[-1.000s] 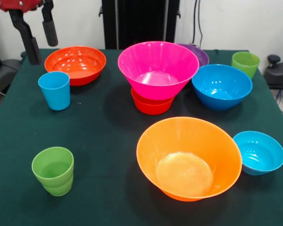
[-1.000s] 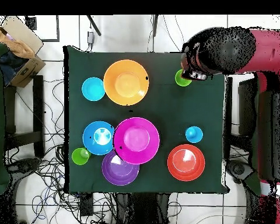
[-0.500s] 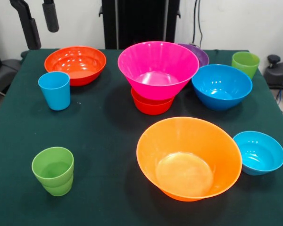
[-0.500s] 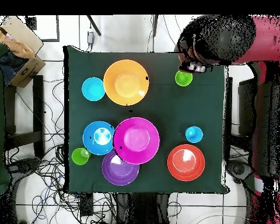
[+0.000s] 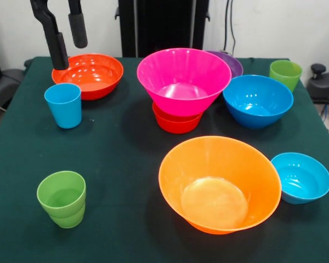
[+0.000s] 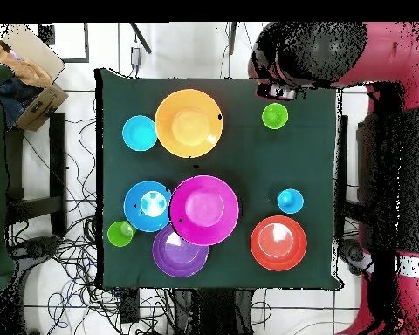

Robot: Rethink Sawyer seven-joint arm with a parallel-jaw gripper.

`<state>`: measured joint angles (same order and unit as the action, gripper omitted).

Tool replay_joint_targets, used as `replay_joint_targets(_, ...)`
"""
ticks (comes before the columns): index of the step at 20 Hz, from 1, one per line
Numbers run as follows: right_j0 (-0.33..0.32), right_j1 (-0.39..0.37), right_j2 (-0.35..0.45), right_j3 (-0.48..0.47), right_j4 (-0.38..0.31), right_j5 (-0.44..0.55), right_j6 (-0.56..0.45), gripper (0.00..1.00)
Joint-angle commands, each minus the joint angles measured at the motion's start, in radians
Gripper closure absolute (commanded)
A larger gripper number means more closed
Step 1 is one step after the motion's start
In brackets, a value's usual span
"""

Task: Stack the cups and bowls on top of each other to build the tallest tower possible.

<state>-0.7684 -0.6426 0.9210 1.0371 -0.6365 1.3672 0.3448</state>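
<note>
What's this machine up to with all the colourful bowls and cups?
A robot arm is meant to pile them into a tower. Right now its gripper hangs open and empty above the table's front left edge, near the front green cup. The only stacking so far: the large pink bowl sits on a small red-orange bowl. The large orange bowl, the blue bowls and the green cups stand loose on the green table.
</note>
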Motion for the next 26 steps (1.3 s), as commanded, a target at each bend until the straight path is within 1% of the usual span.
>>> replay_joint_targets(1,-0.020,0.066,-0.062,0.009,-0.027,0.092,-0.216,0.00)
replay_joint_targets(5,-0.073,0.067,-0.048,0.054,-0.017,0.050,-0.269,0.00)
replay_joint_targets(9,-0.125,0.078,-0.025,0.048,-0.011,0.057,-0.364,0.00)
replay_joint_targets(10,-0.134,0.083,-0.020,0.041,-0.010,0.060,-0.379,0.00)
replay_joint_targets(12,-0.162,0.084,-0.012,0.060,-0.009,0.042,-0.403,0.00)
replay_joint_targets(16,-0.210,0.064,-0.011,0.167,-0.005,-0.037,-0.353,0.00)
replay_joint_targets(20,-0.261,-0.010,-0.020,0.330,0.001,-0.100,-0.246,0.00)
replay_joint_targets(22,-0.292,-0.053,-0.009,0.423,0.015,-0.137,-0.194,0.00)
replay_joint_targets(26,-0.333,-0.126,0.009,0.571,0.041,-0.208,-0.093,0.00)
